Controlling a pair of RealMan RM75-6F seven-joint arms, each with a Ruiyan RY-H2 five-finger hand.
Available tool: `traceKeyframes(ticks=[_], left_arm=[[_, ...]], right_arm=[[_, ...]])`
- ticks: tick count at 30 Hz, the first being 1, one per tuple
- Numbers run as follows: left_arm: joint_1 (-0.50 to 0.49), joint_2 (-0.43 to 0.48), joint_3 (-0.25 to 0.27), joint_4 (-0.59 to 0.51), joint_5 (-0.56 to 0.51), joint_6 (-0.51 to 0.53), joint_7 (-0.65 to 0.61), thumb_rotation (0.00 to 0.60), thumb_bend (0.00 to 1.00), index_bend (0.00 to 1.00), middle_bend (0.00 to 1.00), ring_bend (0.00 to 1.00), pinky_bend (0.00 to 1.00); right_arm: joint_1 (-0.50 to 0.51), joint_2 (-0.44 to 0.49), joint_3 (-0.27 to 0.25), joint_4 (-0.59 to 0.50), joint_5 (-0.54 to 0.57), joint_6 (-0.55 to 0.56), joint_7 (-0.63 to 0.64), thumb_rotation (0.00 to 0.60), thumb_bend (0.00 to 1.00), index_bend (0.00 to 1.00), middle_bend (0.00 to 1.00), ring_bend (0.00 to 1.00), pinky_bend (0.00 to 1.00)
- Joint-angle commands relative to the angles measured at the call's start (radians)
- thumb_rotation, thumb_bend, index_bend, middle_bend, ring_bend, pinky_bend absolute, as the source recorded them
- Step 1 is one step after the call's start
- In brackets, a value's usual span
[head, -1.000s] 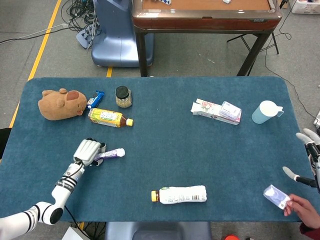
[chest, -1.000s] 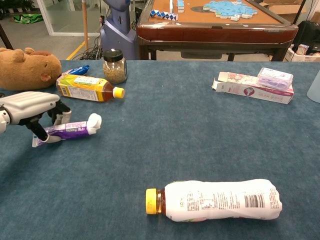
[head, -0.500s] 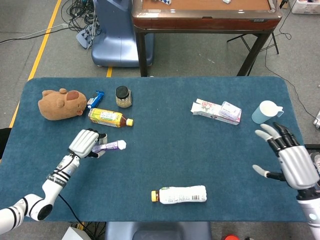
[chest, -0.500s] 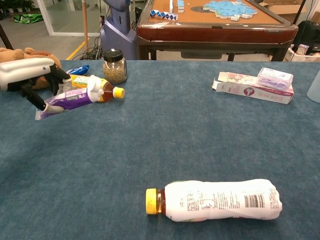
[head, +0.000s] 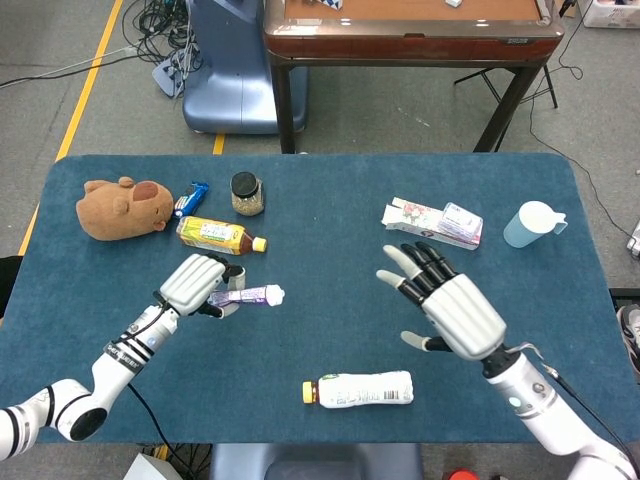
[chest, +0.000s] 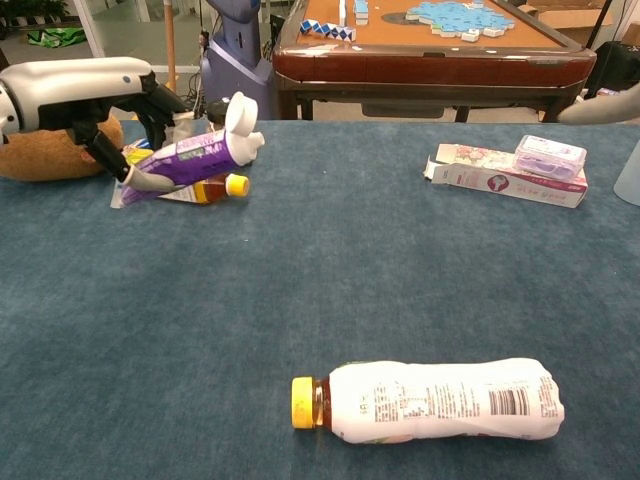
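Above the blue table (head: 330, 200) in the head view, your left hand (head: 196, 283) grips the purple tube (head: 250, 296) by its tail end, white cap pointing away from the palm. A second ago that tube lay on the cloth under the hand; now it is lifted and carried toward the centre, so the pick-up looks done. Your right hand (head: 448, 305) has swung in from the table's edge and hovers with fingers spread, holding nothing. The white-wrapped bottle (head: 358, 389) lies on its side, just nearer you than the right hand. Beyond the left hand lie the tea bottle (head: 221, 235), amber liquid inside, and the small jar (head: 246, 193); its contents are too small to tell here.

In the chest view, the left hand (chest: 95, 95) holds the tube (chest: 190, 157) tilted cap-up, clear of the cloth. Behind it the jar is mostly hidden. The white-wrapped bottle (chest: 430, 400) shows dark liquid at its neck.
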Motion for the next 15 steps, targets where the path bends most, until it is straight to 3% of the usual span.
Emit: traceKeyframes(ticks=[1, 15], left_arm=[[-0.013, 0.014, -0.006, -0.029, -0.026, -0.018, 0.026, 0.600, 0.40, 0.64, 0.72, 0.48, 0.35], [-0.065, 0.019, -0.018, -0.092, -0.121, -0.073, 0.088, 0.600, 0.40, 0.64, 0.72, 0.48, 0.35]], right_arm=[[0.062, -0.054, 0.024, -0.015, 0.042, -0.068, -0.050, 0.600, 0.14, 0.18, 0.00, 0.00, 0.05], [0.212, -0.196, 0.045, -0.010, 0.169, -0.197, -0.210, 0.600, 0.15, 0.18, 0.00, 0.00, 0.04]])
